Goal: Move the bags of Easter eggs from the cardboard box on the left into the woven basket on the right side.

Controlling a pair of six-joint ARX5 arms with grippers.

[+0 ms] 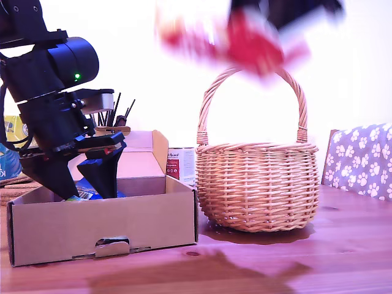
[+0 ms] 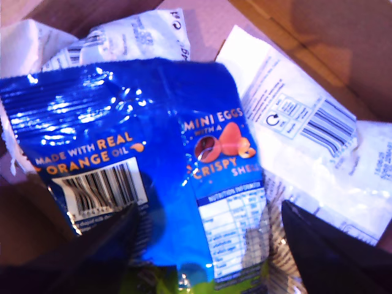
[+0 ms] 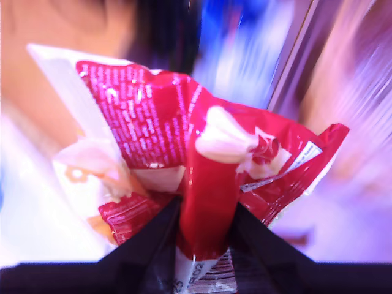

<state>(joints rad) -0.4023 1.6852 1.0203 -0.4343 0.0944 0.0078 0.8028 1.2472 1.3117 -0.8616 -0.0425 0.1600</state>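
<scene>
The cardboard box (image 1: 104, 223) stands at the exterior view's left with its flap lid up. My first gripper (image 1: 84, 188) reaches down into it, open, its dark fingers (image 2: 92, 245) straddling a shiny blue bag of Easter eggs (image 2: 153, 159). Whitish bags (image 2: 306, 141) lie beside and under the blue one. The woven basket (image 1: 257, 184) stands to the box's right in the exterior view. High above its arched handle, my second gripper (image 1: 278, 15) is a dark blur, shut on the red-and-white bag (image 3: 202, 153), which hangs blurred (image 1: 245, 40) in the air.
A tin (image 1: 180, 162) stands behind the box, between it and the basket. A yellow-and-blue pack (image 1: 9, 150) and a pot of pens (image 1: 113, 116) are at the exterior view's far left. A paw-print cushion (image 1: 361, 159) sits at its right edge. All rests on a wooden table (image 1: 275, 263).
</scene>
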